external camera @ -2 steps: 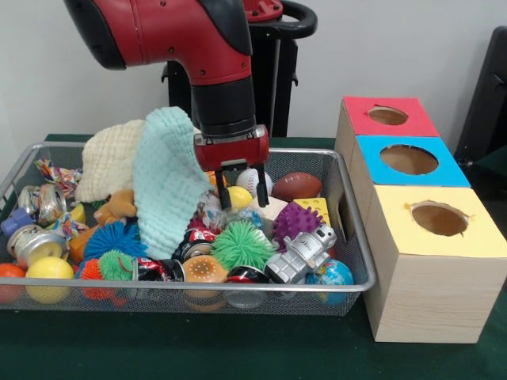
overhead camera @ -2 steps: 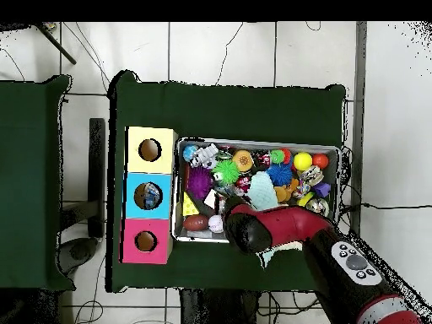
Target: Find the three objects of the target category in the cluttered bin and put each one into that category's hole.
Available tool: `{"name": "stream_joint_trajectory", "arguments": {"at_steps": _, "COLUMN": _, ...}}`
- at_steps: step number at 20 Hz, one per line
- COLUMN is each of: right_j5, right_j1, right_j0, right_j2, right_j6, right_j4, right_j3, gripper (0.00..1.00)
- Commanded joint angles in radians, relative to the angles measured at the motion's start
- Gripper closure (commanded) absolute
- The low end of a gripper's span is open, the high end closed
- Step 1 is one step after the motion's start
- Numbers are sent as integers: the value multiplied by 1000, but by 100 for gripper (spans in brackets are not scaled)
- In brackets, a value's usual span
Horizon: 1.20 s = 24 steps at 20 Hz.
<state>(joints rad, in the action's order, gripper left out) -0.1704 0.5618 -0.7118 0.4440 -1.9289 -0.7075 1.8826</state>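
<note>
Fingers (external camera @ -2 steps: 223, 196) of the gripper (external camera @ -2 steps: 240, 190) hang apart over the middle of the bin (external camera @ -2 steps: 358, 237), and we see nothing between them; a mint cloth (external camera @ -2 steps: 168, 184) drapes just beside them. Below them we see a yellow ball (external camera @ -2 steps: 239, 196), with a baseball (external camera @ -2 steps: 251, 180) and football (external camera @ -2 steps: 296, 186) to the right. Right of the bin stand the red (external camera @ -2 steps: 386, 116), blue (external camera @ -2 steps: 409, 161) and yellow (external camera @ -2 steps: 438, 219) holes.

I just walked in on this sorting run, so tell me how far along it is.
Done: nothing confirmable; the red and yellow holes look empty in the front view, though the blue hole seems to hold something from overhead. In hand: the gripper hangs open over the bin, holding nothing, beside the mint cloth. Left: apparently most of the search.
</note>
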Motion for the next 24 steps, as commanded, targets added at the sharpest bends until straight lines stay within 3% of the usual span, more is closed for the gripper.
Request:
{"name": "stream_joint_trajectory", "arguments": {"at_steps": 1, "right_j5": -119, "right_j1": 41, "right_j0": -14, "right_j2": 74, "right_j6": 160, "right_j4": -73, "right_j3": -35, "gripper": 0}}
{"name": "stream_joint_trajectory", "arguments": {"at_steps": 9, "right_j5": -96, "right_j1": 32, "right_j0": 6, "right_j2": 49, "right_j6": 112, "right_j4": -80, "right_j3": -47, "gripper": 0}}
{"name": "stream_joint_trajectory", "arguments": {"at_steps": 18, "right_j5": 25, "right_j1": -82, "right_j0": 124, "right_j2": -61, "right_j6": -9, "right_j4": -127, "right_j3": -119, "gripper": 0}}
{"name": "stream_joint_trajectory", "arguments": {"at_steps": 24, "right_j5": 85, "right_j1": -118, "right_j0": 183, "right_j2": -125, "right_j6": -64, "right_j4": -128, "right_j3": -136, "gripper": 0}}
